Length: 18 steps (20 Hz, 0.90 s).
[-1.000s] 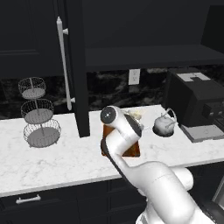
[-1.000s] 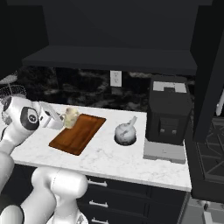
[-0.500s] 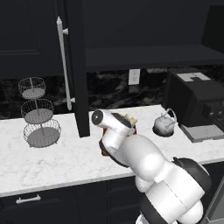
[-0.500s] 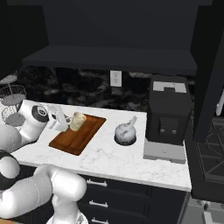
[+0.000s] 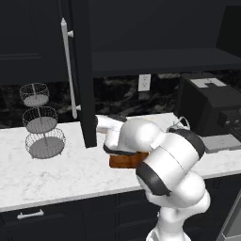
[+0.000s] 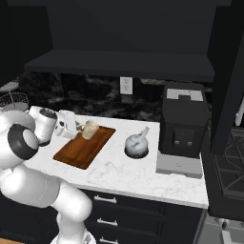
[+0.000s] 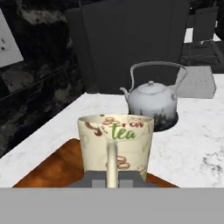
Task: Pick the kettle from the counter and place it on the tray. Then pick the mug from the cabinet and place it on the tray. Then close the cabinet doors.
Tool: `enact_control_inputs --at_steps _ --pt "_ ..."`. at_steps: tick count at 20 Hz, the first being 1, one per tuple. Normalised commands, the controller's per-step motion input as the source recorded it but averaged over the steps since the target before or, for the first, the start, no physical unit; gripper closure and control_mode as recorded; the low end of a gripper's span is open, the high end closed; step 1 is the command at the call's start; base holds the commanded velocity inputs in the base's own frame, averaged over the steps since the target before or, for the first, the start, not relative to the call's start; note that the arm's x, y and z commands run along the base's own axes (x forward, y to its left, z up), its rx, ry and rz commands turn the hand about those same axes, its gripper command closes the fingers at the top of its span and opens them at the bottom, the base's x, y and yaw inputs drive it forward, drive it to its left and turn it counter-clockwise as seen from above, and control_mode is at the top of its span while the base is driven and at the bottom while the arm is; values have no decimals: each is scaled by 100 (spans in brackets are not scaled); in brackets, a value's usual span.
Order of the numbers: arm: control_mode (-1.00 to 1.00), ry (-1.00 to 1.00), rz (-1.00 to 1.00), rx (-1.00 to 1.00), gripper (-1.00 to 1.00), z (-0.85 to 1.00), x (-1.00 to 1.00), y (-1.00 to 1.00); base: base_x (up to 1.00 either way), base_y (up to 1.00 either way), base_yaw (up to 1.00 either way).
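The gripper (image 7: pixel 112 177), clamped on the handle of the mug (image 7: pixel 115 142), holds it over the tray (image 6: pixel 85 147) (1 kettle (image 7: pixel 153 101) sits straight ahead on the counter (image 7: pixel 192 144)).

— Where is the mug (image 6: pixel 90 130) standing?
— On the tray (image 6: pixel 84 148), at its far edge, with the tool (image 6: pixel 77 127) just beside it.
— And the kettle (image 6: pixel 137 145)?
— On the bench (image 6: pixel 124 173), between tray and black machine (image 6: pixel 183 119).
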Motion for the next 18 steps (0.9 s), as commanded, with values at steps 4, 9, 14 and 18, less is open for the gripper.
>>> enact_control_inputs --at_steps 4,9,14,18 --pt "-100 0 -16 -21 100 -20 51 7 0 0 0" --pt "-100 0 -12 -20 100 -19 42 8 0 0 0" --pt "-100 0 -7 -16 100 -43 24 12 0 0 0" --pt "-100 -1 -5 -10 100 -55 0 6 0 0 0"
